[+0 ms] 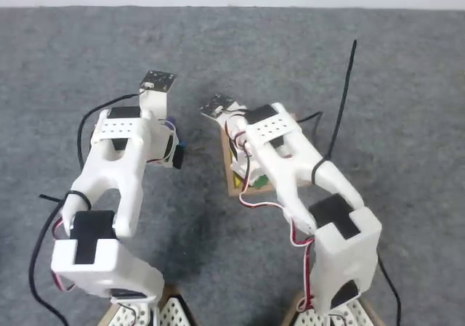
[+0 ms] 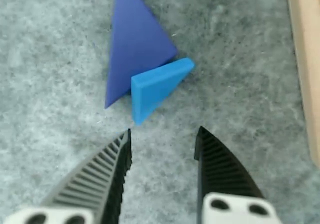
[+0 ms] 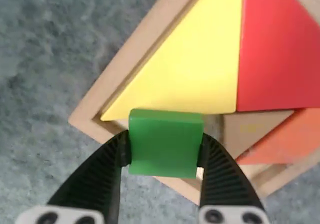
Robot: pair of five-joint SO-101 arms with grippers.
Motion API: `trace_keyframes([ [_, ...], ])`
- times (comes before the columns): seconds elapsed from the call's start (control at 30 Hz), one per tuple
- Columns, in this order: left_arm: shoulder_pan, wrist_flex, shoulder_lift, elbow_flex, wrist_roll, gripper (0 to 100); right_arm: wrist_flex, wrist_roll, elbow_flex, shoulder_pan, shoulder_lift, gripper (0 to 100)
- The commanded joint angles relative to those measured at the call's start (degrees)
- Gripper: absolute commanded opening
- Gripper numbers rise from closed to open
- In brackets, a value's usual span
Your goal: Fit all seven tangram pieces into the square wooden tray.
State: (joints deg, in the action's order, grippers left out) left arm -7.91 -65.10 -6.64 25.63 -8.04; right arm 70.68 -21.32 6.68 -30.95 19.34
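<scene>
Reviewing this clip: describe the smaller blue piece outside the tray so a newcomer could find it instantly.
On the grey carpet beside the wooden tray, look just ahead of the open left gripper, where two blue pieces touch. The one meant is the light blue triangle: smaller and paler than the dark blue triangle beside it, with its thick edge showing.

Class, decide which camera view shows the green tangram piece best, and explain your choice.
The right wrist view: the green piece sits close up, clamped in the right gripper at the wooden tray's corner. In the high view it is a small green sliver beneath the right arm.
</scene>
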Motion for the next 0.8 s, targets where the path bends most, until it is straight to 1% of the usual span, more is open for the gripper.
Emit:
trace_keyframes([
  [0.0,-0.53,1.14,3.43,-1.45,-0.62,20,0.48,-0.79,-3.16,-0.48,-0.57,7.7],
  [0.07,-0.44,1.14,3.43,-1.45,-0.62,20,0.48,-1.05,-3.25,-0.40,-0.48,9.6],
  [0.13,-0.44,1.14,3.43,-1.45,-0.62,20,0.75,-1.14,-3.25,0.04,-0.31,14.1],
  [0.23,-0.44,1.14,3.43,-1.45,-0.62,20,1.27,-3.25,-3.08,1.45,-0.22,21.8],
  [0.33,-0.18,1.14,3.43,-1.45,-0.62,20,1.27,-3.69,-3.08,2.51,-0.22,26.3],
  [0.63,-0.18,1.05,3.43,-1.45,-0.62,20,1.19,-4.84,-3.25,2.07,-1.01,26.7],
  [0.77,-0.18,1.14,3.43,-1.45,-0.62,20,0.57,-3.34,-3.08,1.27,-6.02,26.6],
])
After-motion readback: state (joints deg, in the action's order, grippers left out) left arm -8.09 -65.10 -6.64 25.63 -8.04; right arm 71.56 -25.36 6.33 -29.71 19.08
